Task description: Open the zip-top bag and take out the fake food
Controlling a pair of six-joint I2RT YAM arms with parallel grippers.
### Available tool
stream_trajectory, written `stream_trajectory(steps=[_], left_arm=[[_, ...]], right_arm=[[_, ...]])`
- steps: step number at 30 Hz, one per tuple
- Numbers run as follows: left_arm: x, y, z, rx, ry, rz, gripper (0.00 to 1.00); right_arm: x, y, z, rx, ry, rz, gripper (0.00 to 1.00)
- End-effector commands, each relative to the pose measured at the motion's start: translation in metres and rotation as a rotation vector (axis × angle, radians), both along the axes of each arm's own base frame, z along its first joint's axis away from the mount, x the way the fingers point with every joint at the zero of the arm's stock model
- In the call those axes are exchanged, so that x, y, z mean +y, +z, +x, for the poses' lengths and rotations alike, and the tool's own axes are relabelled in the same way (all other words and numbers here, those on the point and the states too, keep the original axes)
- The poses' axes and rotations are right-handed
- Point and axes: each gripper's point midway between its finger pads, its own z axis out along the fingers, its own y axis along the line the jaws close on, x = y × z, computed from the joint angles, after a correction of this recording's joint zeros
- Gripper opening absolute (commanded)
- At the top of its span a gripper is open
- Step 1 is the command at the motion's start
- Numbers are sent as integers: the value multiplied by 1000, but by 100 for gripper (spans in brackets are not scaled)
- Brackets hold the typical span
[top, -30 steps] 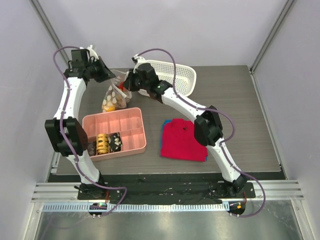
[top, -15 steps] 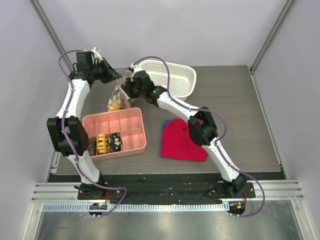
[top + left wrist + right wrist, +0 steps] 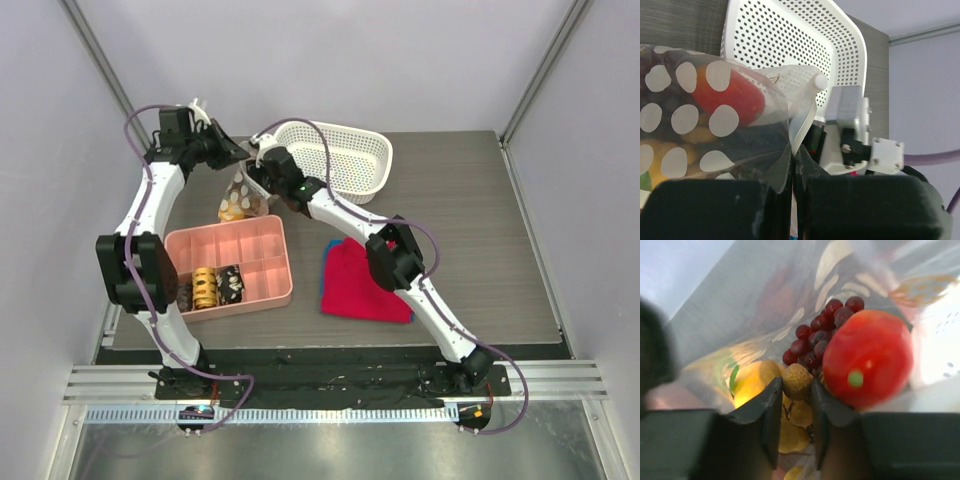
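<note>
The zip-top bag hangs at the back left, clear with white dots. My left gripper is shut on the bag's upper edge and holds it up. My right gripper reaches into the bag's mouth. Its jaws stand partly open, with a ball of the tan-brown cluster between the tips. Beside that lie more fake food: a red piece, a dark red cluster and an orange-yellow fruit.
A white mesh basket stands just right of the bag, behind my right wrist. A pink compartment tray with a yellow coil and dark blocks lies in front of the bag. A red cloth lies mid-table.
My right gripper has pushed down into the bag's mouth and its jaws have opened. My left gripper has shifted slightly right, still holding the bag's edge.
</note>
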Motion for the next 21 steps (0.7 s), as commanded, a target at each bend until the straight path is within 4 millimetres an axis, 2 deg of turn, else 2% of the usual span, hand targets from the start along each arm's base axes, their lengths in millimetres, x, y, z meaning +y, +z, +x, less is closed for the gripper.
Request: stream_trajectory(steps=[1,2,3,4,5,6,9,11,12,14,16,20,21], left_arm=[[-15,36,-5,-119,-27,-31,0],[-16,37,-5,-121,-34,-33,0],[-16,38,-4,-125,-32,-32,0],[-15,39,-2,-122,-17,-30,0],[-11,33,-4,-83,3,-24,0],[-9,36,1,-80,20,-13,0],[7,19,4,9,87,21,0],[14,19,7,24,124,39,0],[31,11,7,60,163,57,0],[38,4,7,76,179,73,0],[50,0,8,79,198,61,0],[59,-12,10,112,180,11,0],[61,-13,10,122,179,0,0]], right_arm=[[10,5,1,-99,18,19,27],[4,1,2,-97,-7,-1,16],[1,-2,5,-113,-30,3,12],[-5,16,9,-162,-58,1,10],[-6,21,9,-182,-53,-1,1],[-5,33,10,-208,-53,18,1],[-4,70,12,-269,-48,62,1],[-4,94,9,-296,-39,91,1],[-5,102,9,-308,-43,104,1],[-5,125,4,-327,-13,145,1],[-5,134,2,-315,-4,200,1],[-4,159,-2,-331,29,288,1],[-3,175,-3,-354,38,317,1]])
